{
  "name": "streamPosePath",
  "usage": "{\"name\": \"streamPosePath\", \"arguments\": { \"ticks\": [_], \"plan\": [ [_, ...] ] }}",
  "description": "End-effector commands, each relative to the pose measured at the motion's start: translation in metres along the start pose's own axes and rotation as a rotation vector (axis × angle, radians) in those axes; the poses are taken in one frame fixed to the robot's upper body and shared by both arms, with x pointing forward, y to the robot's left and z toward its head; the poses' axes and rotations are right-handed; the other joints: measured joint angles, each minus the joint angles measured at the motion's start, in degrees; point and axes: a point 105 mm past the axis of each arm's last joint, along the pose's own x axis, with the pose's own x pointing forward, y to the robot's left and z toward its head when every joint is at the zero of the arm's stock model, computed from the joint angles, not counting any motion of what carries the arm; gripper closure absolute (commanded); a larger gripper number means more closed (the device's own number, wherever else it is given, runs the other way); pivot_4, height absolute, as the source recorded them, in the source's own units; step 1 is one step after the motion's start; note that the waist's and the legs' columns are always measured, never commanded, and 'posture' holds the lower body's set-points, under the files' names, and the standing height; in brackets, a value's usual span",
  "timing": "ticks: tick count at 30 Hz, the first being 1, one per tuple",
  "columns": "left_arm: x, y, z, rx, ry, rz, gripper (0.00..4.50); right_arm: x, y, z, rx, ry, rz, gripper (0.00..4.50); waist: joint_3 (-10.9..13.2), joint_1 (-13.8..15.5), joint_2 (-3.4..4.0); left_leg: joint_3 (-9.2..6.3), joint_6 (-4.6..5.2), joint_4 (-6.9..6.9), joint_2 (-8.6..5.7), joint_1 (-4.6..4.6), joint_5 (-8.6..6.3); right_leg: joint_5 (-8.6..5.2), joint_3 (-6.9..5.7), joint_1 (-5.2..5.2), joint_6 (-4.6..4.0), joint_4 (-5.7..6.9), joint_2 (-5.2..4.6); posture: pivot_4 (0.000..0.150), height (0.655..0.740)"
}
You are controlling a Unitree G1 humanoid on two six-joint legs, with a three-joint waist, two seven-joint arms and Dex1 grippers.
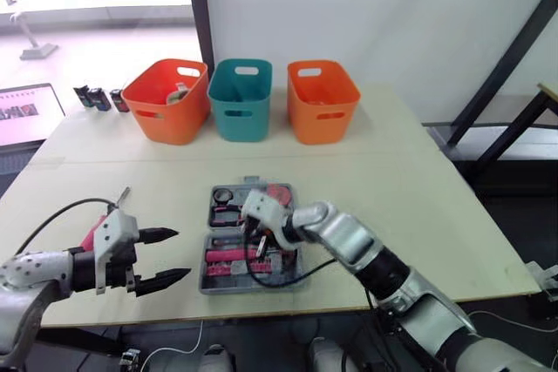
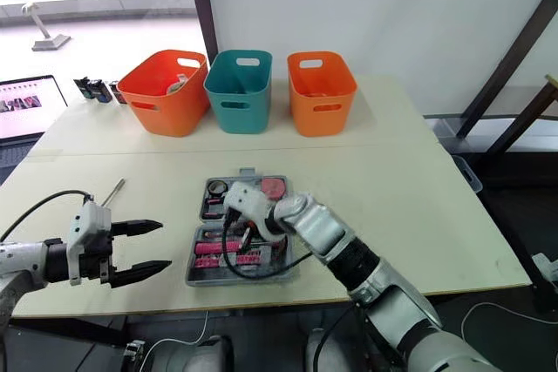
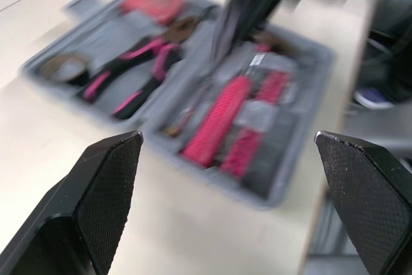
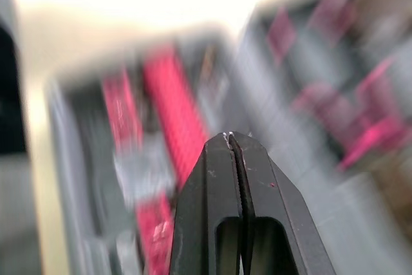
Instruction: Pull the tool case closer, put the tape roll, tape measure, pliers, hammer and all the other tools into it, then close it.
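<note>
Over the open tool case (image 1: 207, 278) at the table's (image 1: 418, 189) front hangs my right gripper (image 4: 230, 136), fingers pressed together on nothing — left gripper (image 1: 181, 253) gapes empty beside its left side — right arm nearer.

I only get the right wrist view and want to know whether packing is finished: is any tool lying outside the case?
Observer: Yes. A thin tool lies on the table, to the left of the tool case.
Operator: Is the left gripper holding it?
Observer: No. The left gripper is open and empty, hovering above the table right beside that tool.
Operator: Is the case lid up at all?
Observer: No. Both halves lie flat and open near the table's front edge, with pink-handled tools seated in them.
</note>
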Motion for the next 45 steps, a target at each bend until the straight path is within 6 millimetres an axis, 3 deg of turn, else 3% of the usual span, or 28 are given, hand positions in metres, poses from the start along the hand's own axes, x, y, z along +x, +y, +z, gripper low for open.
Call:
{"name": "streamPosePath", "arguments": {
  "ticks": [1, 4, 7, 11, 12, 14, 15, 23, 26, 30, 35, 45],
  "plan": [
    [-0.017, 0.016, 0.005, 0.02, -0.024, 0.108, 0.0, -0.053, -0.002, 0.035, -0.018, -0.167, -0.042, 4.46, -0.01, 0.44, -0.01, -0.06, 0.0, -0.03, 0.0, -0.08, 0.0, -0.03, -0.05, -0.05, 0.06, 0.01, 0.01, 0.15, 0.74],
    [-0.046, 0.032, -0.01, -0.004, 0.017, 0.238, 0.0, -0.113, -0.011, 0.01, 0.008, -0.155, -0.164, 4.46, -0.02, 1.48, -0.06, -0.07, 0.02, -0.07, -0.01, -0.19, -0.05, -0.13, -0.1, -0.06, 0.18, -0.11, -0.02, 0.15, 0.74],
    [-0.076, 0.045, -0.025, -0.048, 0.048, 0.354, 0.0, -0.159, -0.021, -0.043, 0.081, -0.038, -0.311, 3.64, 0.05, 1.76, -0.08, 0.03, 0.15, -0.07, -0.03, -0.22, -0.17, -0.25, -0.09, -0.04, 0.09, -0.3, -0.09, 0.15, 0.74],
    [-0.107, 0.053, -0.045, -0.093, 0.096, 0.462, 0.0, -0.208, -0.027, -0.094, 0.156, 0.008, -0.448, 1.7, 0.19, 1.28, -0.1, 0.05, 0.2, -0.06, -0.02, -0.13, -0.21, -0.29, -0.08, -0.06, -0.03, -0.27, -0.09, 0.15, 0.74],
    [-0.114, 0.054, -0.05, -0.107, 0.101, 0.485, 0.0, -0.22, -0.027, -0.107, 0.177, 0.012, -0.478, 1.01, 0.21, 1.15, -0.12, 0.05, 0.2, -0.04, -0.02, -0.11, -0.21, -0.24, -0.08, -0.04, -0.08, -0.27, -0.09, 0.15, 0.74],
    [-0.122, 0.054, -0.057, -0.121, 0.112, 0.516, 0.0, -0.235, -0.025, -0.125, 0.195, 0.028, -0.515, 0.05, 0.3, 1.03, -0.17, 0.15, 0.18, 0.06, -0.02, 0.03, -0.22, -0.21, -0.01, 0.07, -0.13, -0.29, -0.15, 0.15, 0.74],
    [-0.125, 0.054, -0.059, -0.125, 0.115, 0.525, 0.0, -0.237, -0.024, -0.13, 0.19, 0.041, -0.518, 0.01, 0.35, 0.98, -0.21, 0.22, 0.17, 0.1, -0.02, 0.11, -0.23, -0.2, 0.04, 0.11, -0.14, -0.31, -0.18, 0.15, 0.74],
    [-0.126, 0.052, -0.062, -0.143, 0.085, 0.548, 0.0, -0.232, -0.024, -0.131, 0.198, -0.019, -0.523, 0.01, 0.64, 0.58, -0.25, 0.31, -0.05, 0.02, -0.02, 0.45, -0.36, 0.04, 0.06, 0.25, -0.54, -0.94, -0.27, 0.15, 0.74],
    [-0.122, 0.057, -0.064, -0.144, 0.069, 0.582, 0.0, -0.225, -0.024, -0.122, 0.183, -0.048, -0.503, 0.01, 0.64, 0.77, -0.28, 0.34, -0.07, -0.01, -0.03, 0.42, -0.38, 0.07, 0.06, 0.33, -0.56, -1.09, -0.27, 0.15, 0.74],
    [-0.114, 0.077, -0.058, -0.162, 0.023, 0.687, 0.0, -0.208, -0.02, -0.094, 0.154, -0.133, -0.447, 0.01, 0.69, 1.31, -0.2, 0.27, -0.07, -0.05, 0.0, 0.19, -0.38, 0.08, 0.04, 0.35, -0.51, -1.05, -0.16, 0.15, 0.74],
    [-0.088, 0.12, -0.04, -0.203, -0.03, 0.81, 0.0, -0.173, -0.008, -0.047, 0.067, -0.232, -0.318, 0.01, 0.75, 1.75, -0.2, 0.13, -0.11, 0.07, -0.01, 0.19, -0.33, 0.16, 0.03, 0.44, -0.35, -1.01, -0.07, 0.15, 0.74],
    [-0.056, 0.167, -0.06, -0.312, 0.143, 0.856, 0.0, -0.135, 0.001, -0.005, -0.058, -0.221, -0.177, 0.01, 0.76, 1.43, -0.21, 0.01, -0.21, -0.03, -0.02, 0.04, -0.25, 0.21, -0.04, 0.35, 0.03, -0.95, 0.0, 0.15, 0.74]
  ]
}}
